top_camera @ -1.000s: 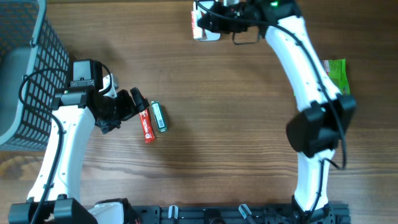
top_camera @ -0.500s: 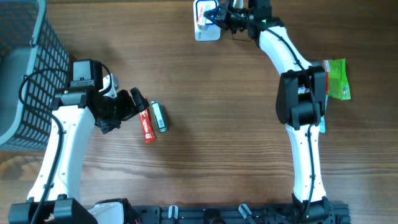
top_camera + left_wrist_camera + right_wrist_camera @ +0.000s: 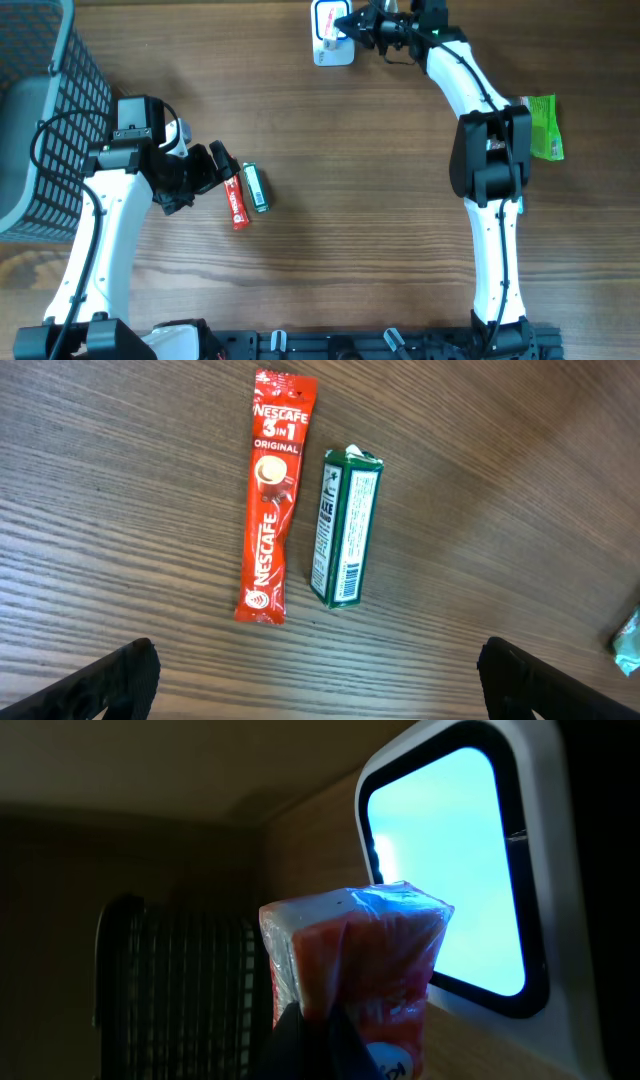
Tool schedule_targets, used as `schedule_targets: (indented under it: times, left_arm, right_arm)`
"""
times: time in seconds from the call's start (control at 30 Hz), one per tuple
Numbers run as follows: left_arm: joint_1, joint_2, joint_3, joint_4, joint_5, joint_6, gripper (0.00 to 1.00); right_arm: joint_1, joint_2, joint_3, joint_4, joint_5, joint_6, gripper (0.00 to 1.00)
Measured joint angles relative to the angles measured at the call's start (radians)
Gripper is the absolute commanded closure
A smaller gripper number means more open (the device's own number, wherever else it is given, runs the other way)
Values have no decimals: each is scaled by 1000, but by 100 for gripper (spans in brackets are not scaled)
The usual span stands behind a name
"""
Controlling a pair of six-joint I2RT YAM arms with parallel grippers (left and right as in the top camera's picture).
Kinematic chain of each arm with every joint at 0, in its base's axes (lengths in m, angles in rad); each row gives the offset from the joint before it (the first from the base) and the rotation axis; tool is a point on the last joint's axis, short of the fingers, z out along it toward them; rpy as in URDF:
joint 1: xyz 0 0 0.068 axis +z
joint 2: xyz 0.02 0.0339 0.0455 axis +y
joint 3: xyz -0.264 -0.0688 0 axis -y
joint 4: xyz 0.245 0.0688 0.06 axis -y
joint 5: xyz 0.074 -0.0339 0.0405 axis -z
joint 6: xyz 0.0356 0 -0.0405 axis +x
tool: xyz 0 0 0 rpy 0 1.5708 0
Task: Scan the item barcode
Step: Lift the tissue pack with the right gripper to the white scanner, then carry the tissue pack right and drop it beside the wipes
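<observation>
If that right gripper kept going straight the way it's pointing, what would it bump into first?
Likely the scanner, its lit window straight ahead. The right gripper is shut on a packet, whose end would touch first; the gap is hard to judge.

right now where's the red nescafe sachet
In the overhead view the Nescafe sachet lies on the table's left half, just past the open left gripper, with the green pack alongside it.

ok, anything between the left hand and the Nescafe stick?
Bare table between left hand and Nescafe stick, left wrist view; green box lies beside.
</observation>
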State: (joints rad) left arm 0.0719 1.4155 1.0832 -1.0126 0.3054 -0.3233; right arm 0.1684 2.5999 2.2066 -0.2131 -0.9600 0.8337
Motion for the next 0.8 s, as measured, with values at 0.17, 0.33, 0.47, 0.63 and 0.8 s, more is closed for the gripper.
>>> schedule_targets:
  times: [0.17, 0.33, 0.47, 0.63, 0.8]
  left_arm:
    - [0, 0, 0, -1, 0, 0, 0]
    - [0, 0, 0, -1, 0, 0, 0]
    - [0, 0, 0, 0, 0, 0, 0]
    - [0, 0, 0, 0, 0, 0, 0]
    - [0, 0, 0, 0, 0, 0, 0]
  right_arm:
    - [1, -226, -9, -509, 87, -248, 96]
    - [0, -649, 17, -984, 128, -583, 96]
    - [1, -744, 26, -1295, 464, -698, 96]
    - [0, -725, -107, -1389, 993, -616, 96]
    - [0, -718, -361, -1309, 1254, -565, 96]
